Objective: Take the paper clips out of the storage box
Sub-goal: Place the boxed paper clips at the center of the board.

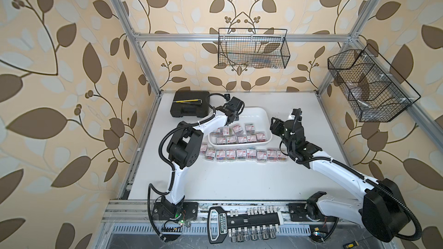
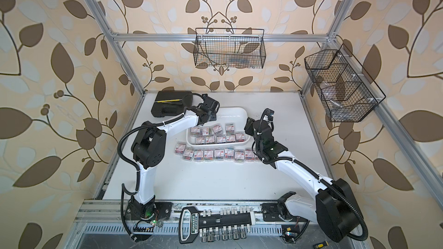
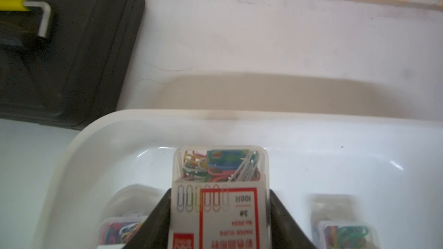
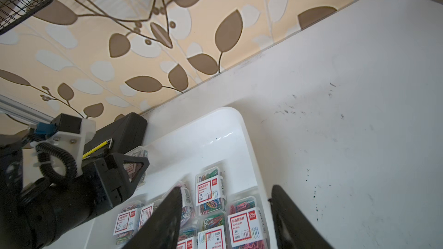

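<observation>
The storage box, a shallow white tray, sits mid-table and holds several clear boxes of paper clips. More boxes form a row on the table in front of it. My left gripper is shut on one labelled paper clip box, held above the tray's far left part. My right gripper hangs open over the tray's right side, with boxes below its fingers.
A black hard case with a yellow-handled tool on it lies at the back left, close to the tray. Two black wire baskets hang on the frame. A socket rack lies along the front rail.
</observation>
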`<move>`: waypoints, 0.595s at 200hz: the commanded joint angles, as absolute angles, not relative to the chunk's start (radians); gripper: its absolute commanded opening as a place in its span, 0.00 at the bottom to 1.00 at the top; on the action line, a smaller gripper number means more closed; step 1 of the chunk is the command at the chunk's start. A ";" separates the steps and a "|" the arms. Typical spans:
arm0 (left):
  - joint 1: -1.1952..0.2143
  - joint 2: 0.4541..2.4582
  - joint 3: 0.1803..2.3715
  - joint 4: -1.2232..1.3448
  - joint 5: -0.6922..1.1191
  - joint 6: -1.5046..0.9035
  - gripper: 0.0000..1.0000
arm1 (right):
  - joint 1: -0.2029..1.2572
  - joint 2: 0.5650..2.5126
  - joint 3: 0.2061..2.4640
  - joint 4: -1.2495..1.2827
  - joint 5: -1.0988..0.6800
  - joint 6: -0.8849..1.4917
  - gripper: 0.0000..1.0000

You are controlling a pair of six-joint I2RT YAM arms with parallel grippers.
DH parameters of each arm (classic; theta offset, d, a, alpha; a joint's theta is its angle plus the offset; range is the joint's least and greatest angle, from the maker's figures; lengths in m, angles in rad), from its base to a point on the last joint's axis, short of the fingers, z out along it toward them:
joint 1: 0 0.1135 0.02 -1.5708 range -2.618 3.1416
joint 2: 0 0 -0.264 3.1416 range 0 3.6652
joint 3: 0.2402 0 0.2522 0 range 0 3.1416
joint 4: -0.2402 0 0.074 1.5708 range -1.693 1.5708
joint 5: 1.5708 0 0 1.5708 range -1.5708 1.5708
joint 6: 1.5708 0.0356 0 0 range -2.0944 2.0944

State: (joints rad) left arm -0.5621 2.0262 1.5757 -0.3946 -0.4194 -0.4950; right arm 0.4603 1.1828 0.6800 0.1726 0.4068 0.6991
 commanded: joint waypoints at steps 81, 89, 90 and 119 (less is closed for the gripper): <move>-0.456 1.490 1.023 -0.436 -0.664 -0.532 0.41 | 0.191 0.974 0.462 0.179 0.440 0.643 0.60; -0.425 1.471 0.992 -0.441 -0.644 -0.554 0.39 | 0.156 0.968 0.445 0.181 0.434 0.643 0.60; -0.421 1.469 0.989 -0.442 -0.641 -0.556 0.39 | 0.152 0.967 0.443 0.181 0.433 0.643 0.60; -0.343 1.405 0.898 -0.464 -0.608 -0.617 0.37 | 0.069 0.966 0.396 0.200 0.446 0.649 0.60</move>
